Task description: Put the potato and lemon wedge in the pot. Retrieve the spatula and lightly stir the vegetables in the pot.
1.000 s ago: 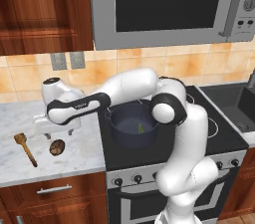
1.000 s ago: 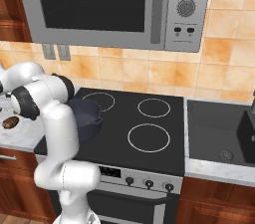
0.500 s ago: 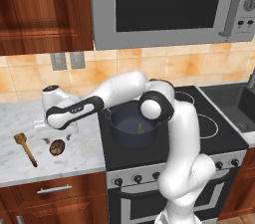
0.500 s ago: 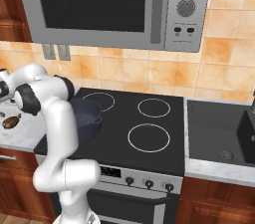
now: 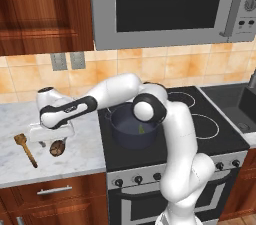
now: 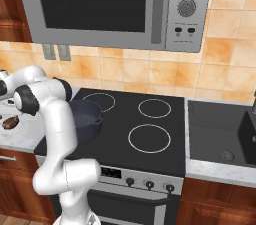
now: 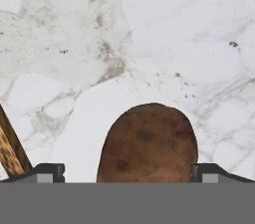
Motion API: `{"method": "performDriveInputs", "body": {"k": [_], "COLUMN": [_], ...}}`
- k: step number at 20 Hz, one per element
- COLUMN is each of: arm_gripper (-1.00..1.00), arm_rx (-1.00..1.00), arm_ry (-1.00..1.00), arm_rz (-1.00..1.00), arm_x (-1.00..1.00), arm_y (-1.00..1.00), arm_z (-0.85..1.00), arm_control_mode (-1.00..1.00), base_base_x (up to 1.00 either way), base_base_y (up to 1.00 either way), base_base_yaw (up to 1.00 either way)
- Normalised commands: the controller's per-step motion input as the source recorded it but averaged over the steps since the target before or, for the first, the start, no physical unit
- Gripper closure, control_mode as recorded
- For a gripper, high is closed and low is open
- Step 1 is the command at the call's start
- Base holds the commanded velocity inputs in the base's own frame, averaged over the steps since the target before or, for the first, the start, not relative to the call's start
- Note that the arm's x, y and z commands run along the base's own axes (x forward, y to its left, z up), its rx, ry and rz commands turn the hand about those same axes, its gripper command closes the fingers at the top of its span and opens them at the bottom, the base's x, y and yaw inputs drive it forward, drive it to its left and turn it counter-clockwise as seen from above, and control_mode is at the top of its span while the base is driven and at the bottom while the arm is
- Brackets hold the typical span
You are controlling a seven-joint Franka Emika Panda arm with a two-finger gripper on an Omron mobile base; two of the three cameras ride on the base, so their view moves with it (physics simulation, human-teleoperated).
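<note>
White marble counter (image 7: 164, 34), veined in grey and faintly glossy, lies under the hand in the hand view. At the bottom centre of that frame sits the potato (image 7: 147, 143), a rounded brown lump with dull, mottled skin, flanked by the two dark finger tips. The gripper (image 7: 127, 174) stands wide open around it and has hold of nothing. At the lower left edge a slanting strip of orange-brown wood grain is probably the spatula (image 7: 10, 148).

In the left base view the potato (image 5: 57, 147) rests at middle left on the counter, just below the white hand, with the spatula (image 5: 25, 148) further left: flat squarish head, thin straight handle. To the right, near frame centre, the pot (image 5: 132, 129) sits on the black glass cooktop (image 5: 200, 119), round, dark blue-grey and lidless; the lemon wedge (image 5: 141, 129) appears to lie inside it already as a tiny yellow-green sliver.

So the step in hand looks like picking up the potato. The next move calls for a slight lowering and a firm close on its smooth curved sides, then a carry right to the pot. Behind are tan tiles (image 5: 165, 66) and a steel microwave (image 5: 165, 4).
</note>
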Motion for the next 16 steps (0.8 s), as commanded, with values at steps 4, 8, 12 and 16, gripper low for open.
{"method": "performDriveInputs", "body": {"k": [4,8,12,16], "arm_gripper": [-1.00,-1.00,-1.00,-1.00], "arm_rx": [0.00,0.00,0.00,0.00], "arm_ry": [0.00,-0.01,0.00,0.00], "arm_rz": [0.00,0.00,0.00,0.00], "arm_x": [0.00,-0.08,-0.04,-0.04], "arm_y": [-0.11,-0.13,-0.22,-0.06], "arm_z": [-0.01,0.00,-0.04,-0.19], "arm_control_mode": [-1.00,-1.00,-1.00,-1.00], "base_base_x": [0.00,0.00,0.00,0.00], "base_base_y": [0.00,0.00,0.00,0.00], "base_base_yaw": [0.00,0.00,0.00,0.00]}}
